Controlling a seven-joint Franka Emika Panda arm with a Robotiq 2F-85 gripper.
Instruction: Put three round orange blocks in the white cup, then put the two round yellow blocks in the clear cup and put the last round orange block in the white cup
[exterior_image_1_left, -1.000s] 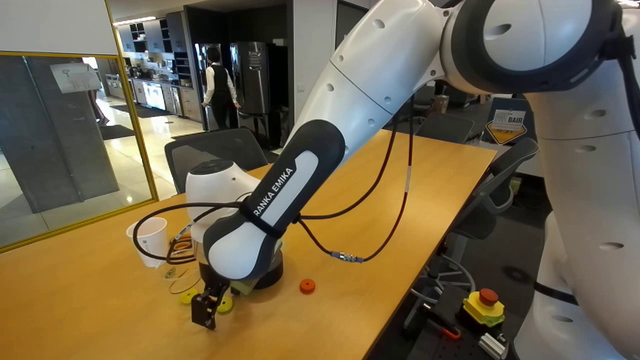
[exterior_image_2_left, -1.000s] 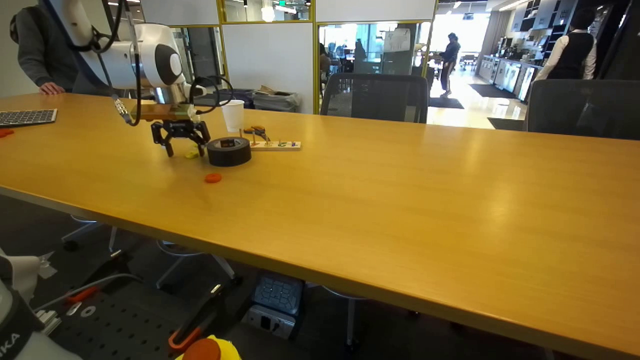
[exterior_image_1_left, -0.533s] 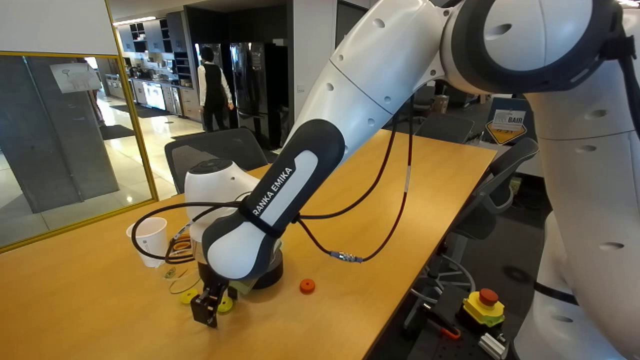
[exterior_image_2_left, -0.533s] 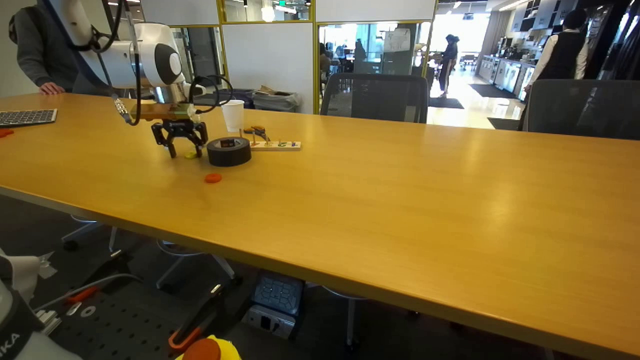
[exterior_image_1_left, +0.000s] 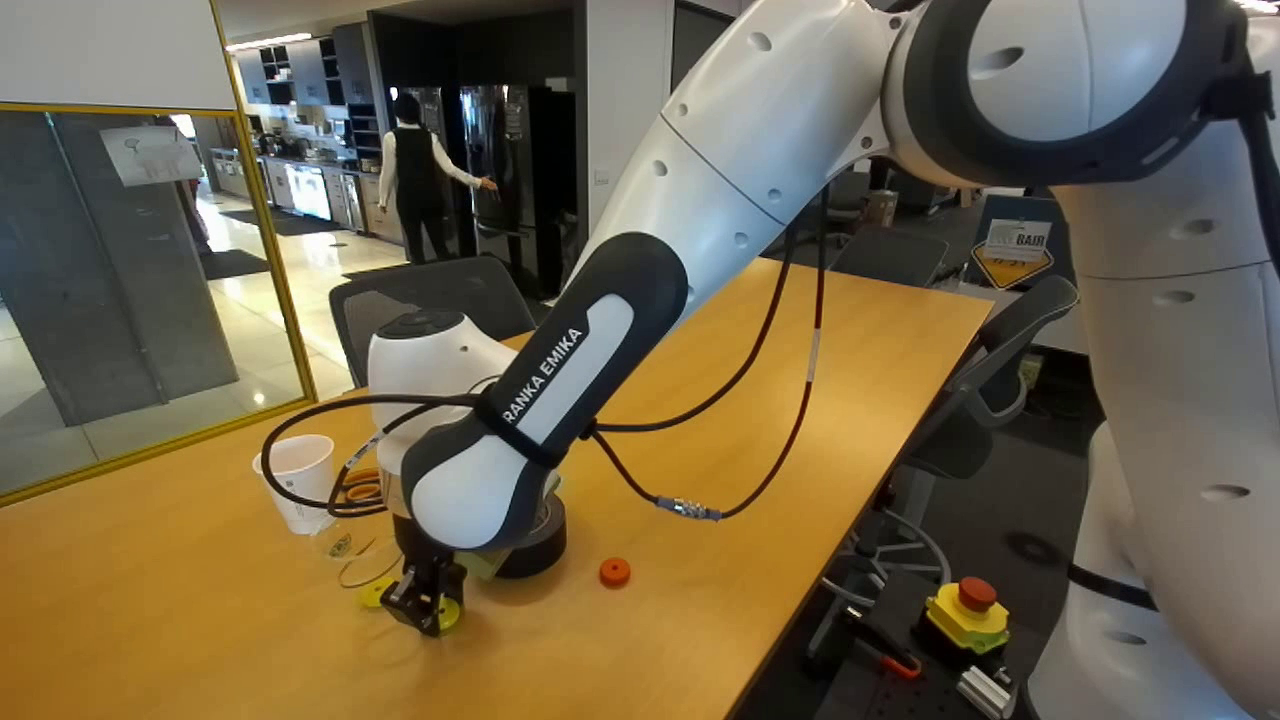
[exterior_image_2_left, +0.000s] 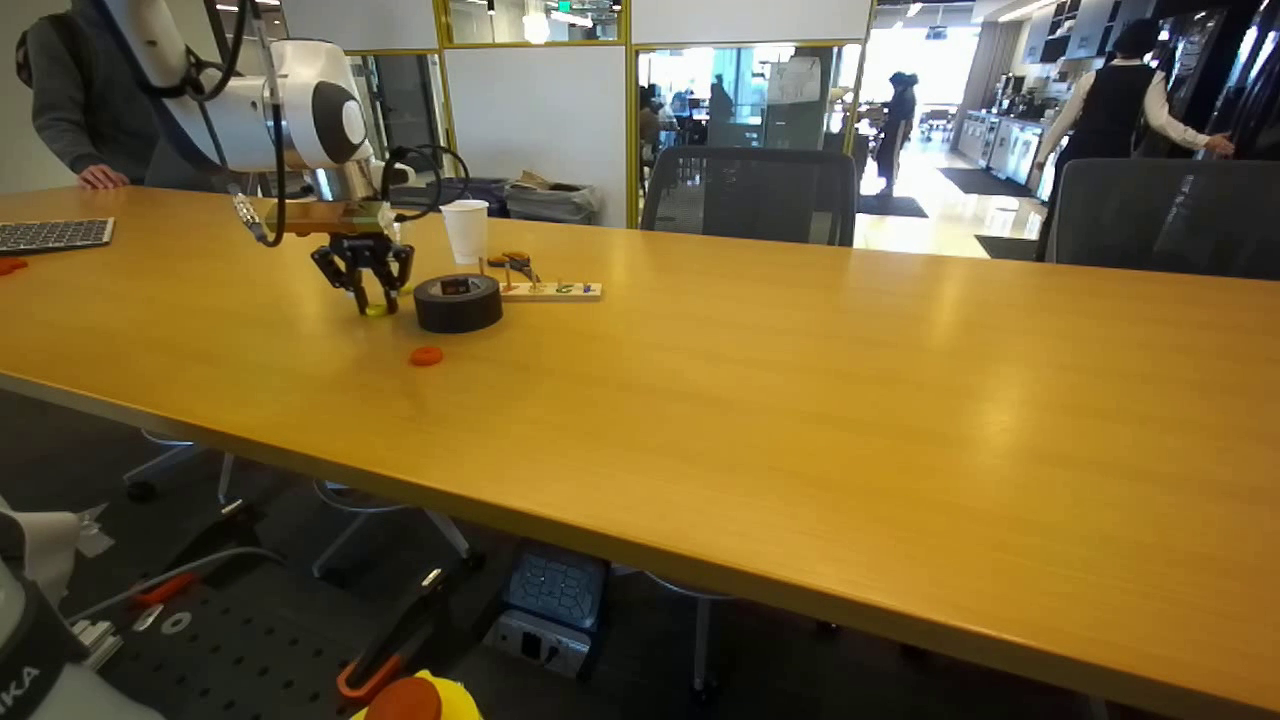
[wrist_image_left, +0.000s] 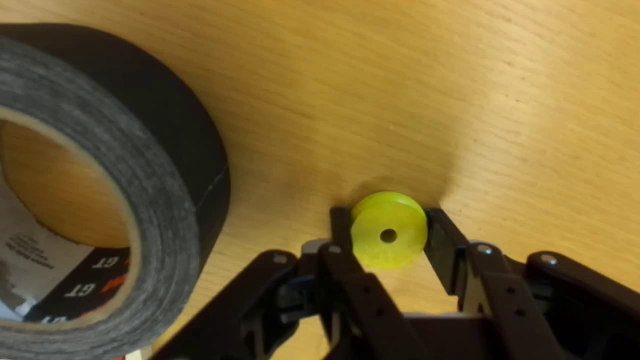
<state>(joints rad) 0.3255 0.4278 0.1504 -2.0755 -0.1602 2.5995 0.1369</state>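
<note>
Yellow stage, I reckon: gripper (wrist_image_left: 389, 231) clasping one yellow block (wrist_image_left: 387, 252), yellow twin (exterior_image_1_left: 373, 593) nearby, one orange block (exterior_image_1_left: 615, 573) left on the bench (exterior_image_1_left: 200, 620), white cup (exterior_image_1_left: 305, 478) hiding its contents!

White cup (exterior_image_1_left: 302, 478) partly behind cable (exterior_image_1_left: 420, 399), wrist view cropping tape roll (wrist_image_left: 162, 210)

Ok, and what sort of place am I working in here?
Probably an office meeting space: a long wood-grain table, mesh-backed office chairs along it, and kitchen cabinets in the background.
</note>
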